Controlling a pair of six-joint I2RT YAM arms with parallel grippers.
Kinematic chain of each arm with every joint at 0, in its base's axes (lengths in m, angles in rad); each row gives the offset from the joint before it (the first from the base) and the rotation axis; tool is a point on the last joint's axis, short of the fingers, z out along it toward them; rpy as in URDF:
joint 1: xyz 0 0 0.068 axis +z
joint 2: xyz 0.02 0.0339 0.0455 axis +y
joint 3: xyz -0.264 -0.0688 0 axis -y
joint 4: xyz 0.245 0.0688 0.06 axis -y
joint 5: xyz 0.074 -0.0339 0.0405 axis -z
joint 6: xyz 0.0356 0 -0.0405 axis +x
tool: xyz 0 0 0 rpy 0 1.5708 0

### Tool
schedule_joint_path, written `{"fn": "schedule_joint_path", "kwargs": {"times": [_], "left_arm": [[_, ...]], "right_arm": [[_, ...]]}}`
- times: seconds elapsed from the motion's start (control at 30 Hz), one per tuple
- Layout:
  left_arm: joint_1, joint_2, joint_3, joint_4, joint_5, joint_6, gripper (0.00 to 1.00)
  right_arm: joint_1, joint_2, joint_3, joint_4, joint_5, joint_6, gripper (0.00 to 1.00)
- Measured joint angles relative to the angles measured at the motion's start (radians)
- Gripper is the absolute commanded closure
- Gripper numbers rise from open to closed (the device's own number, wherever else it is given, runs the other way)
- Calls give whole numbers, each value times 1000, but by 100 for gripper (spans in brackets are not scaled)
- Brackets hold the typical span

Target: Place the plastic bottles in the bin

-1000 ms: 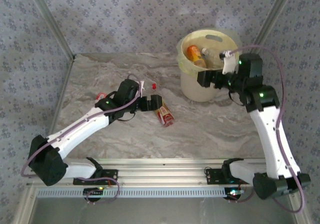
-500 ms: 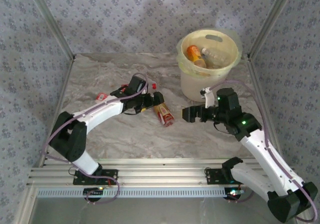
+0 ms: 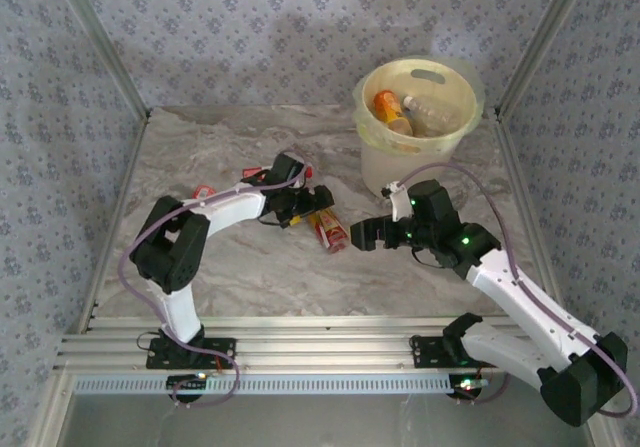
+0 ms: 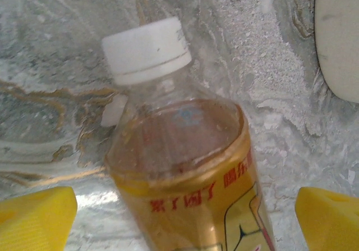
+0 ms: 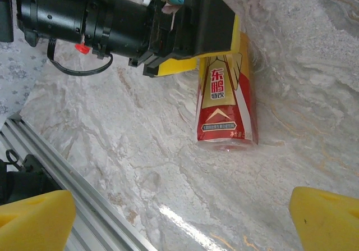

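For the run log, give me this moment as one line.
left gripper: open, astride lying bottle | right gripper: open, empty, near bottle base | bin: holds bottles

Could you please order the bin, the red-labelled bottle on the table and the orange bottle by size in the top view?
1. Bin, far largest.
2. Red-labelled bottle and orange bottle look alike, both partly hidden: unranked.
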Motion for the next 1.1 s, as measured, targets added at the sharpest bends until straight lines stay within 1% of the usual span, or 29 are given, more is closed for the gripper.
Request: {"fn": "schedule_joint_path", "kwargs": {"times": [0.27, 0.37, 0.6, 0.67, 0.77, 0.9, 1.1], "left_arm": [[0, 55, 3, 40, 16, -20, 1], [0, 59, 3, 51, 16, -21, 6], [3, 78, 3, 81, 30, -30, 21], [5, 78, 3, 91, 32, -32, 23], [5, 78, 2, 113, 35, -32, 29], [11, 78, -23, 164, 56, -37, 38], [41, 18, -115, 237, 95, -34, 41]], "right_arm": [[15, 37, -5, 3, 5, 0, 0], [17, 38, -5, 3, 6, 0, 0], [19, 47, -5, 2, 16, 0, 0], [19, 48, -5, 2, 20, 0, 0], [21, 52, -5, 2, 26, 0, 0], [29, 54, -5, 2, 40, 0, 1], [34, 50, -5, 1, 61, 0, 3]]}}
